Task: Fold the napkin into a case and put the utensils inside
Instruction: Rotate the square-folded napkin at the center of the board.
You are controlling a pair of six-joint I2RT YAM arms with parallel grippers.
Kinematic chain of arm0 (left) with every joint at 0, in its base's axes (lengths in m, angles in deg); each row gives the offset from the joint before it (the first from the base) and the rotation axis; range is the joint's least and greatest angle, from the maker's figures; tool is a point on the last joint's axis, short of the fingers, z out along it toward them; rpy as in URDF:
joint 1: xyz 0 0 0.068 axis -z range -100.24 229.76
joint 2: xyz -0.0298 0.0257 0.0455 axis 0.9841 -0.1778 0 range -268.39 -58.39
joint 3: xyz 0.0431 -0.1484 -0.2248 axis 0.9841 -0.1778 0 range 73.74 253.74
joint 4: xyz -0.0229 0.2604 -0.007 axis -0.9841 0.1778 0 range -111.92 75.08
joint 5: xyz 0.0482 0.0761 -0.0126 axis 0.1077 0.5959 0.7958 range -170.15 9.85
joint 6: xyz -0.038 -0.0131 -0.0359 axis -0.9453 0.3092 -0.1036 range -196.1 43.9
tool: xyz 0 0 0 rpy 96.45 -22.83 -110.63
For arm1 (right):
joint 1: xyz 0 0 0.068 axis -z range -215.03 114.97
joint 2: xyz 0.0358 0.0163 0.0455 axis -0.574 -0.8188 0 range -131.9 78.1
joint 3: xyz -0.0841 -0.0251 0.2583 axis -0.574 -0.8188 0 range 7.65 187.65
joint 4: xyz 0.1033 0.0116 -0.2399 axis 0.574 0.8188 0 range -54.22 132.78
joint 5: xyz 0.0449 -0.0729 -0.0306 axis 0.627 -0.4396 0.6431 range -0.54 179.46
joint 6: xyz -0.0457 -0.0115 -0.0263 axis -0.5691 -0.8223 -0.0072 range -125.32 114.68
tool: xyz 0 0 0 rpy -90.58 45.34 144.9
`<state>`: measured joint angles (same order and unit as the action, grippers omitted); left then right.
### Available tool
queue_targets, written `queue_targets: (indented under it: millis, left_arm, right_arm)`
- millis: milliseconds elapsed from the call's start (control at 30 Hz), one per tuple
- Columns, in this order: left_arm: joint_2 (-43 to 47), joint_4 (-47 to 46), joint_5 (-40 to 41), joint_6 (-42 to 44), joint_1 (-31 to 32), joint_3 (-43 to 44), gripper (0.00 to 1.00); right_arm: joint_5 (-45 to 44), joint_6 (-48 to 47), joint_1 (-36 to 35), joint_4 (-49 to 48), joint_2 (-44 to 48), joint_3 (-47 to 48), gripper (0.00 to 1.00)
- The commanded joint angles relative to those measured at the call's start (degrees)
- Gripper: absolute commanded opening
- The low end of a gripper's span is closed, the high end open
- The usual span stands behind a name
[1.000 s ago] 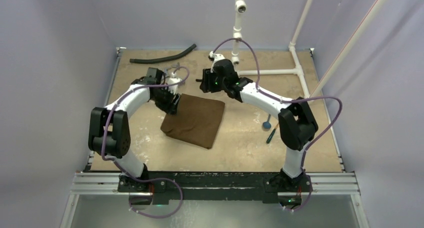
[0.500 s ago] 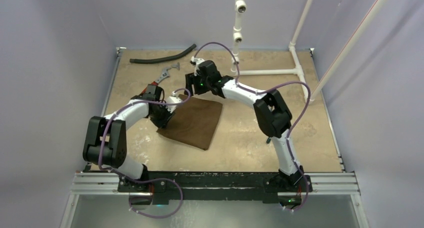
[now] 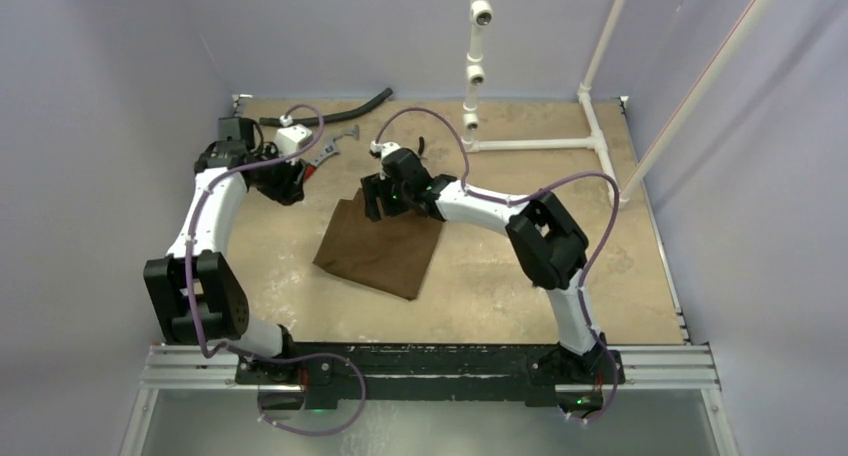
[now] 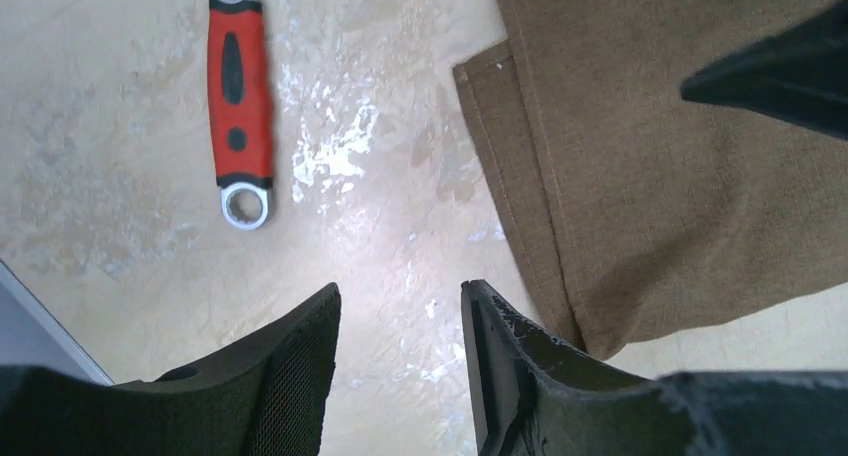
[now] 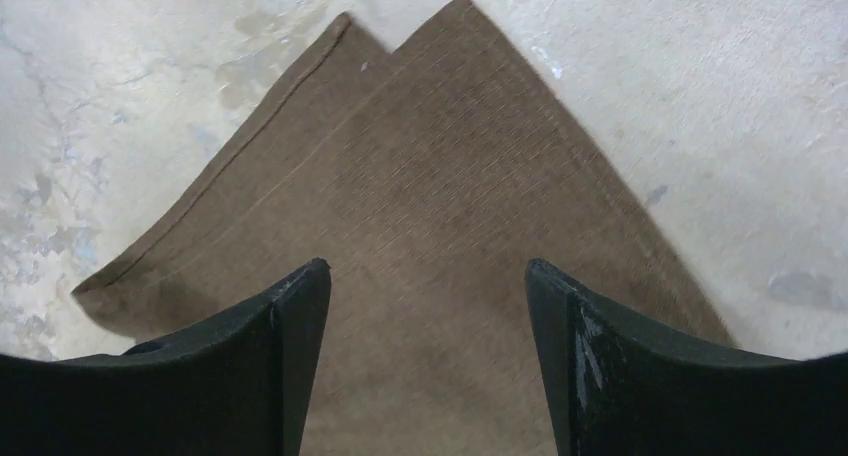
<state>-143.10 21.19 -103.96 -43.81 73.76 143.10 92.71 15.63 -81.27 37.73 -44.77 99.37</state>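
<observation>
The tan, mottled desk (image 3: 480, 276) is shut in by pale walls on its left, far and right sides, and most of its surface lies bare: a broad stretch to the right of the cloth, a band along the near edge by the arm bases, and a narrower strip on the left. The brown napkin (image 3: 385, 251) lies flat a little left of the middle, folded over, with one corner pointing toward the far wall. From the right wrist its two layers sit slightly out of line there, the hemmed lower edge showing beside the upper layer's point. A white pipe frame (image 3: 540, 143) lies along the far right, and a black hose (image 3: 330, 114) against the far edge. A red-handled wrench (image 4: 240, 86) rests on bare desk well to the far left of the napkin, touching nothing. The right hand (image 5: 425, 276) hangs over the napkin's far corner, fingers wide apart with only cloth below. The left hand (image 4: 400, 306) is over bare desk just beside the napkin's hemmed left edge, fingers apart and empty.
</observation>
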Motion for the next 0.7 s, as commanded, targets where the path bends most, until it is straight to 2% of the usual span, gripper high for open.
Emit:
queue_targets:
  millis: [0, 133, 267, 333, 500, 667]
  left_arm:
    - [-3.49, 8.80, -6.11, 2.98, -2.76, 2.59, 0.48]
    - [-4.43, 12.41, -7.37, 7.69, -2.54, -0.44, 0.49]
    - [-2.37, 13.31, -5.92, 13.83, -2.09, -6.69, 0.49]
    - [-0.81, 13.71, -6.76, 17.03, -2.09, -9.90, 0.48]
    - [3.78, 12.99, -11.59, 25.49, -2.09, -15.15, 0.46]
    - [4.97, 10.92, -14.99, 27.18, -1.73, -17.24, 0.42]
  right_arm:
    - [-7.83, -1.44, -3.90, -3.10, 5.03, -1.57, 0.76]
    - [-5.61, -2.95, -3.05, 4.57, -2.50, 10.94, 0.76]
    - [-6.88, -4.36, -3.07, 12.97, -11.92, 27.55, 0.76]
    - [-7.30, -4.10, -3.17, 15.51, -15.07, 32.44, 0.75]
    - [-8.62, -2.88, -3.61, 17.52, -19.52, 37.94, 0.72]
    - [-8.88, -2.43, -3.91, 15.98, -22.31, 40.73, 0.68]
